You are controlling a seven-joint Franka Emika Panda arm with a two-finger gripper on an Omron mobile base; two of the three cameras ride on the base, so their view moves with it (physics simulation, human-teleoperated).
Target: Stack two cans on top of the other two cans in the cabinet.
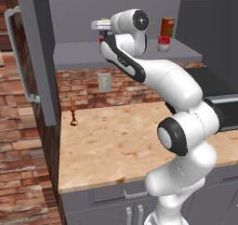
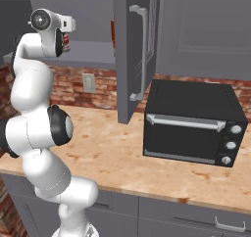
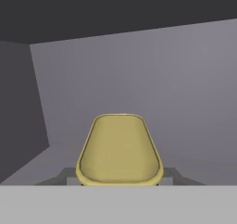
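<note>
The grey cabinet's shelf [image 1: 79,52] carries the tall orange-red can [image 1: 167,26], which stands on top of a red-and-white can [image 1: 163,43] at the right. My gripper [image 1: 105,28] reaches level into the cabinet on the left, shut on the squat blue can [image 1: 106,32]. In the hand view its yellow lid [image 3: 119,149] sits upright between my fingertips, my gripper [image 3: 119,179] facing the grey back wall. A second red-and-white can [image 1: 101,40] peeks out just below the blue can; whether they touch I cannot tell.
The open cabinet door [image 1: 37,47] with its silver handle [image 1: 18,56] hangs at the left. A second door [image 2: 130,50] stands right of the arm. A black toaster oven sits on the speckled counter [image 1: 107,145]. A small brown item [image 1: 73,116] stands by the brick wall.
</note>
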